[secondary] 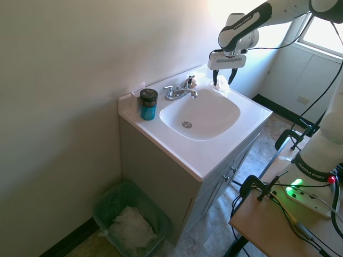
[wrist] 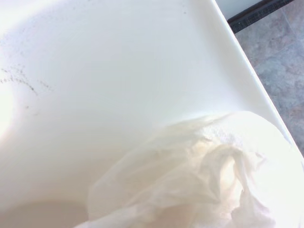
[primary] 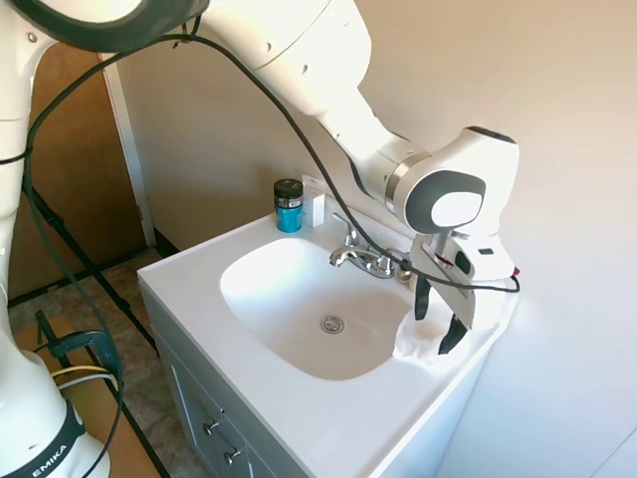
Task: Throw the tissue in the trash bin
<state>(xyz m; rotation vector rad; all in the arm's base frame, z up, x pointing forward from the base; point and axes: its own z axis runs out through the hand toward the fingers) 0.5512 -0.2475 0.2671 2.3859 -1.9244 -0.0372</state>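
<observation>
The tissue [primary: 420, 342] is straddled by the spread, unclenched gripper [primary: 438, 321], lying directly beneath, toward 6 o'clock.

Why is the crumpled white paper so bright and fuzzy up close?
Wrist view: sunlight washes out the crumpled white tissue and white sink top, all softly out of focus. Second exterior view: window glare whitens the top right corner. First exterior view: evenly lit, sharp.

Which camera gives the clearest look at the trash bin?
The second exterior view: the trash bin stands on the floor beside the vanity, with white crumpled material inside. The first exterior and wrist views do not show it at all.
</observation>
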